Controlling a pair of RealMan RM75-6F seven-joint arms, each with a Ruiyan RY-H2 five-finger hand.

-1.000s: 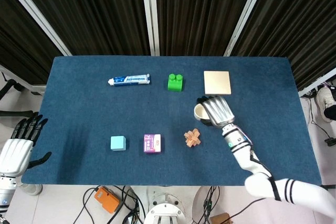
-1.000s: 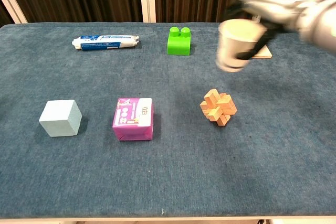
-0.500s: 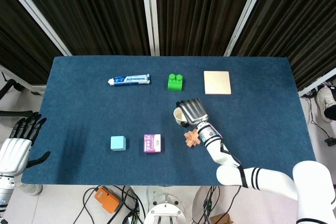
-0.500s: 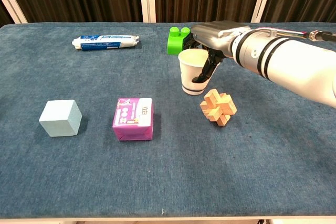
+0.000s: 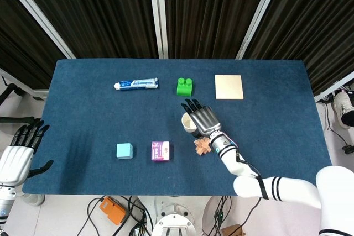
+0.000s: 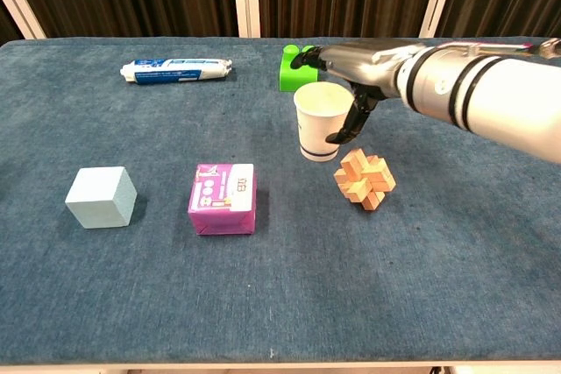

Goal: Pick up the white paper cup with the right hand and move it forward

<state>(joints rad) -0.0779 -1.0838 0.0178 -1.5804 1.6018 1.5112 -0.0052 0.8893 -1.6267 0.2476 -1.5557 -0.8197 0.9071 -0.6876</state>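
Note:
The white paper cup (image 5: pixel 188 124) (image 6: pixel 320 120) stands upright on the blue table, just behind and left of the wooden puzzle. My right hand (image 5: pixel 202 117) (image 6: pixel 351 63) is at its right side, fingers stretched out flat and apart past the cup's back side. The thumb hangs down beside the cup's right wall without clasping it. My left hand (image 5: pixel 16 156) hangs off the table's near left corner, fingers apart and holding nothing; the chest view does not show it.
A wooden burr puzzle (image 5: pixel 202 145) (image 6: pixel 364 178) lies close to the cup. A green brick (image 5: pixel 185 86) (image 6: pixel 294 69), a toothpaste tube (image 5: pixel 136 84) and a wooden tile (image 5: pixel 228 87) lie further back. A purple box (image 6: pixel 223 198) and a light blue cube (image 6: pixel 101 196) sit near the front.
My right hand carried the cup left and nearer to me, from beside the wooden tile to beside the puzzle. Its fingers have now spread off the cup, which stands on the table.

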